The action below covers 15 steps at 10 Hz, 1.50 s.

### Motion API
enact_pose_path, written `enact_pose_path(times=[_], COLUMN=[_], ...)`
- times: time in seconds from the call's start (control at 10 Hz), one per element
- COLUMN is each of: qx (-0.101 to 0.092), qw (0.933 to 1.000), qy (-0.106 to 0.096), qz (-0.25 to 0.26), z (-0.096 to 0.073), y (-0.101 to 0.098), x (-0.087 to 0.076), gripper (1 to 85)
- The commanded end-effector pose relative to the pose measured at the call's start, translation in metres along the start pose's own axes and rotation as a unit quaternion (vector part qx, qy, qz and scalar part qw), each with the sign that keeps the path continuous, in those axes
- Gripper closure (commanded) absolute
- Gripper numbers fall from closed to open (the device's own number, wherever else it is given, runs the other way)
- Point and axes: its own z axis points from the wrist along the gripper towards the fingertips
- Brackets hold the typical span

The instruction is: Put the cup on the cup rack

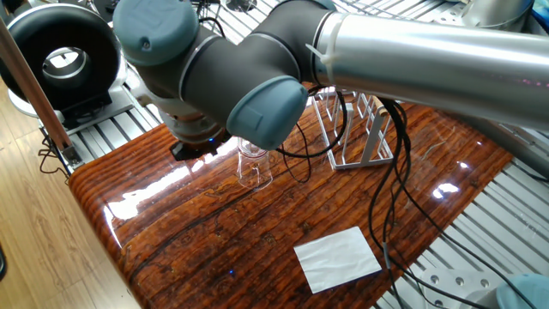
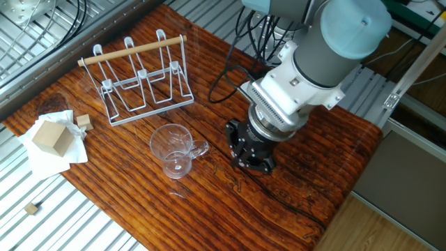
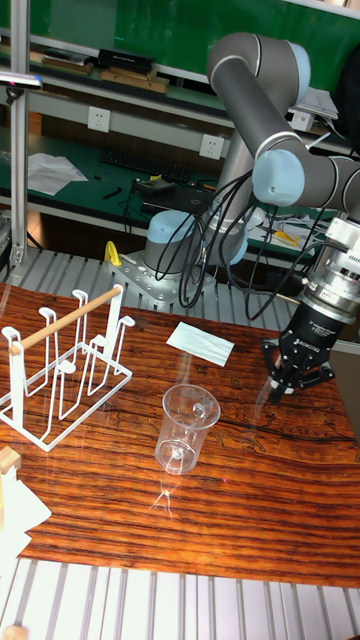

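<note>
The clear, colourless glass cup [image 2: 175, 150] stands upright on the glossy reddish wooden counter [image 2: 300, 188], near its middle, apart from the small white wire cup rack [image 2: 139, 80] with a light wooden rod handle near one counter edge. The black gripper [image 2: 252, 155] hangs just beside the cup, fingers nearly closed, holding nothing.
</note>
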Motion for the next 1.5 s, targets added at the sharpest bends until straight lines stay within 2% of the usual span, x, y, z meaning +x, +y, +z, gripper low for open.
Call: enact_pose_path(times=[0.0,0.1,0.2,0.5,0.7,0.8,0.9,1.0,1.1,1.3,1.4], qx=[-0.038,-0.036,-0.024,-0.011,0.008,0.008,0.007,0.025,0.043,0.039,0.042], qw=[0.9975,0.9974,0.9984,0.9996,0.9954,0.9917,0.9862,0.9740,0.9552,0.9289,0.9211], qy=[0.028,0.032,0.030,0.026,0.025,0.027,0.026,0.013,-0.001,-0.019,-0.025], qz=[0.053,0.054,0.042,-0.004,-0.092,-0.125,-0.163,-0.225,-0.293,-0.368,-0.386], z=[-0.003,-0.003,-0.002,-0.002,-0.004,-0.005,-0.005,-0.004,-0.004,-0.003,-0.003], y=[0.018,0.017,0.011,0.002,-0.013,-0.015,-0.015,-0.024,-0.032,-0.025,-0.025], x=[0.009,0.011,0.011,0.009,0.006,0.006,0.005,-0.003,-0.012,-0.022,-0.025], gripper=[82.3,82.3,83.3,84.3,84.3,84.3,84.3,84.3,84.3,84.3,84.3])
